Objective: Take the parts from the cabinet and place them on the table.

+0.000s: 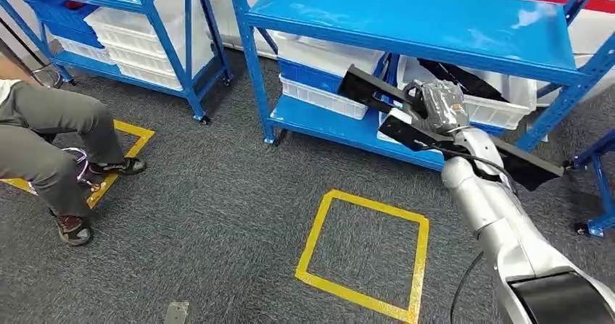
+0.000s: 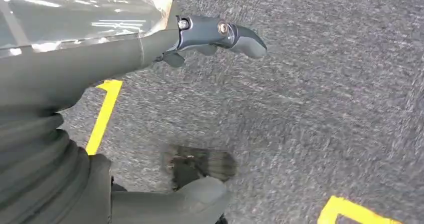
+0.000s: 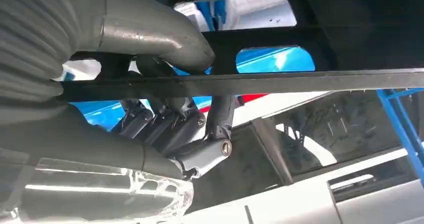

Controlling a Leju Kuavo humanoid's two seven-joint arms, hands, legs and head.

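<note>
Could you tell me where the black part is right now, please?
In the head view, the black part is on the right, held by the right hand in front of the blue rack's lower shelf, near the white bins.

Bright, even overhead light is filling the head view, and white glare is streaking across the top of the blue shelf (image 1: 428, 16) toward its right edge. Shadows on the grey carpet (image 1: 217, 215) are staying soft and faint. The picture is holding fairly sharp, with slight softness toward the corners. In the left wrist view the carpet is smearing with motion blur, and reflections of ceiling lights are running along the clear cover (image 2: 75, 13) by the left hand (image 2: 220, 36). In the right wrist view the black part (image 3: 280, 81) is appearing dark against bright background, close surfaces looking soft.
</note>
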